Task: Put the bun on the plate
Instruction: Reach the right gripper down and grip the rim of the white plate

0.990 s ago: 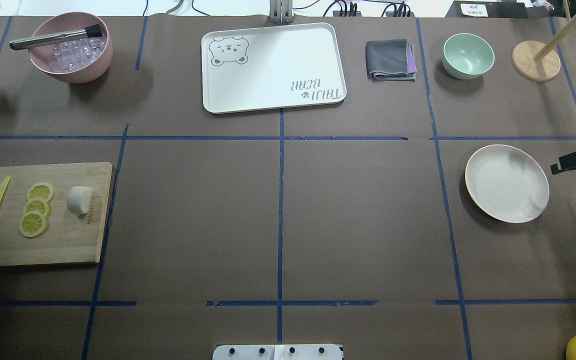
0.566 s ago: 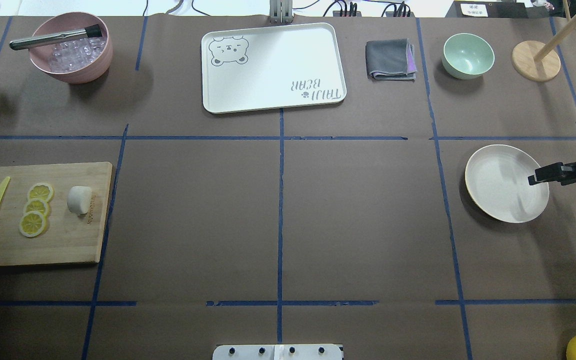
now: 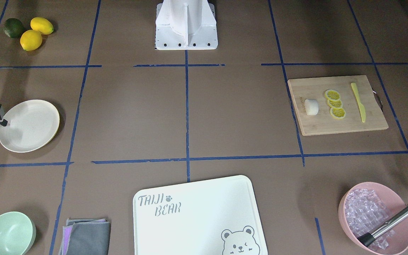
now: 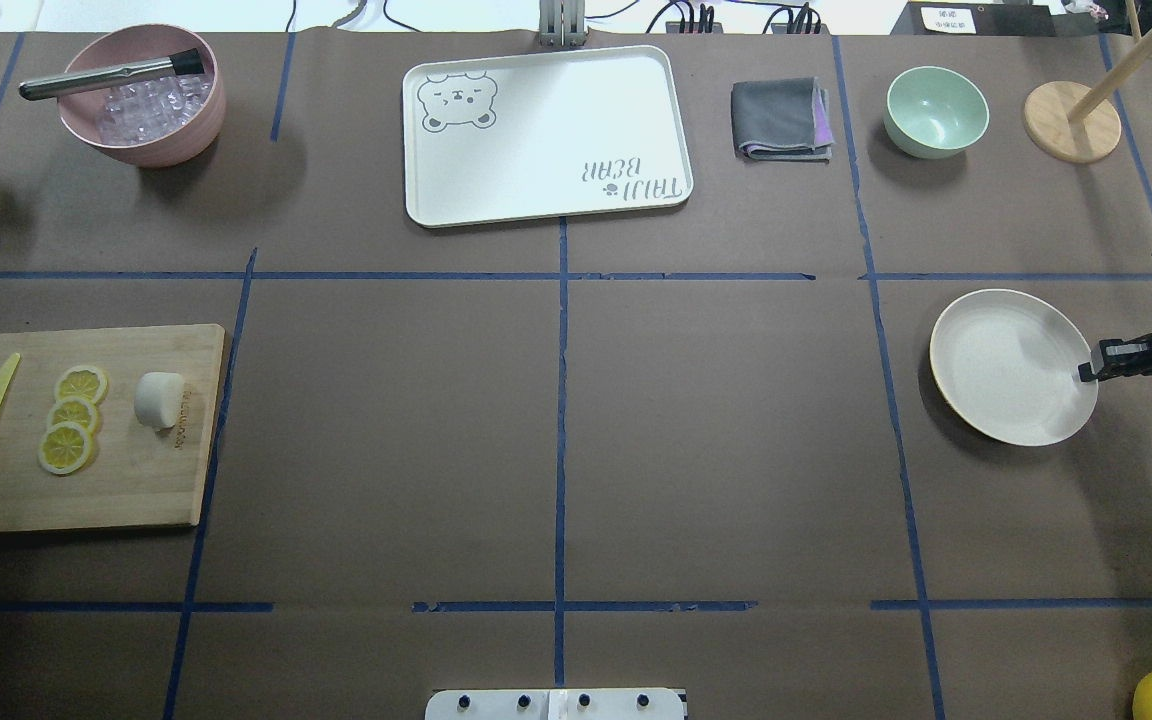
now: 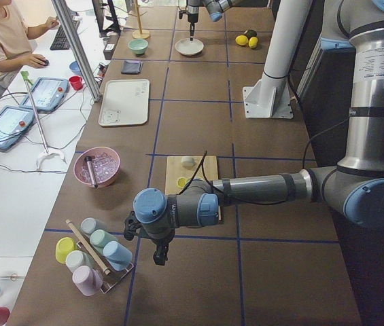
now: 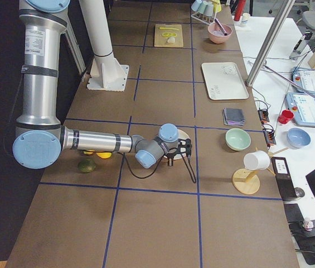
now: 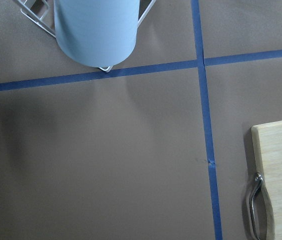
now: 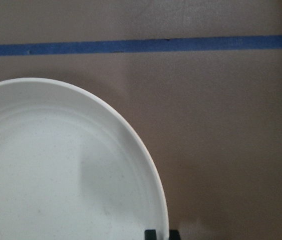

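Right, we see the bun (image 4: 158, 399) lying on the cutting board (image 4: 136, 480), just beside the lemon slices (image 4: 71, 418), at the opposite end of the table from the plate (image 4: 996, 380). Right gripper (image 4: 1089, 374) is at the plate's outer rim. Its wrist view shows the fingertips (image 8: 150, 235) only as dark slivers by that rim, but it is nearly shut and still closing. Left gripper (image 5: 159, 258) hangs near the cup rack (image 5: 93, 261), off the board's end. We cannot tell its state.
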